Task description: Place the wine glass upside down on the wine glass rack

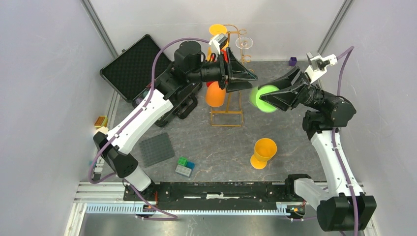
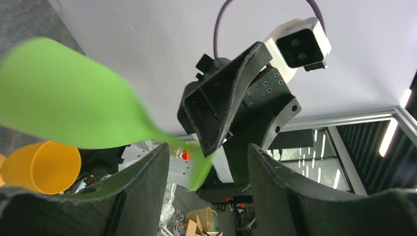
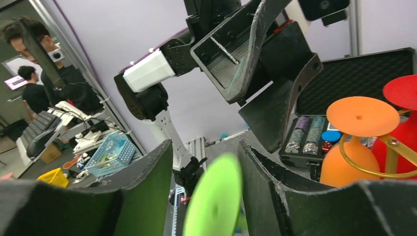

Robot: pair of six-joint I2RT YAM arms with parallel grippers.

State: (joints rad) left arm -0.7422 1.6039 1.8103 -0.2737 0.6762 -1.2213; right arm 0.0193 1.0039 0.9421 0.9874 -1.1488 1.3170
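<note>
The wine glass [image 1: 263,98] is bright green and lies sideways in the air, right of the wine glass rack [image 1: 241,110], a gold wire stand. My right gripper [image 1: 268,97] is closing on it. In the right wrist view its round foot [image 3: 214,196] sits between the fingers, close against the right one. My left gripper [image 1: 250,81] hangs open just left of and above the glass. In the left wrist view the bowl [image 2: 64,108] passes outside the left finger, and only the stem and far foot show in the gap of that gripper [image 2: 207,147].
An orange glass [image 1: 215,96] hangs upside down on the rack, and a clear glass [image 1: 244,43] is near the rack's top. Another orange glass [image 1: 263,151] stands upright on the table. An open black case [image 1: 135,66], a grey studded plate [image 1: 156,149] and small blocks [image 1: 185,167] lie at the left.
</note>
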